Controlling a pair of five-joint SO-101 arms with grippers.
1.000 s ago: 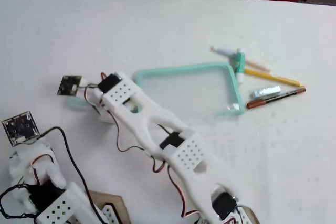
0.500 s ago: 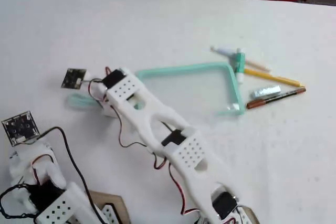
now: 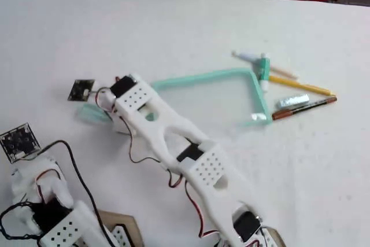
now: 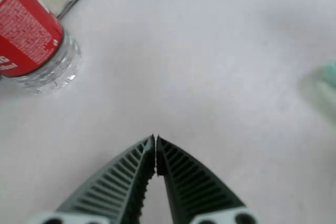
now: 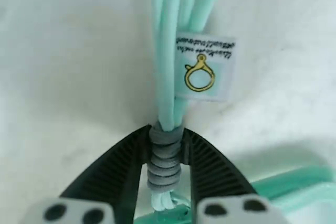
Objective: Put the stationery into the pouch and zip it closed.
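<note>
The clear pouch [image 3: 208, 98] with mint-green trim lies flat mid-table. Its mint cord pull [image 5: 170, 72] runs out from the left end, and my right gripper [image 5: 165, 129] is shut on the cord's grey wrapped band [image 5: 165, 156]. A white tag [image 5: 203, 66] hangs on the cord. Past the right arm's wrist the cord's loop [image 3: 88, 112] lies on the table. The stationery sits outside, right of the pouch: a green-capped pen [image 3: 263, 69], a yellow pencil [image 3: 300, 87], a brown pen [image 3: 303, 108] and a small silver piece [image 3: 292, 100]. My left gripper [image 4: 156, 139] is shut with nothing in it, over bare table.
A bottle with a red label [image 4: 31, 30] stands beyond the left gripper. The right arm [image 3: 173, 134] crosses the table diagonally from the near edge to the pouch's left end. The left arm [image 3: 40, 192] is folded at the near left corner.
The cord pull and the pouch have shifted a little to the right. The left arm shifted slightly left.
</note>
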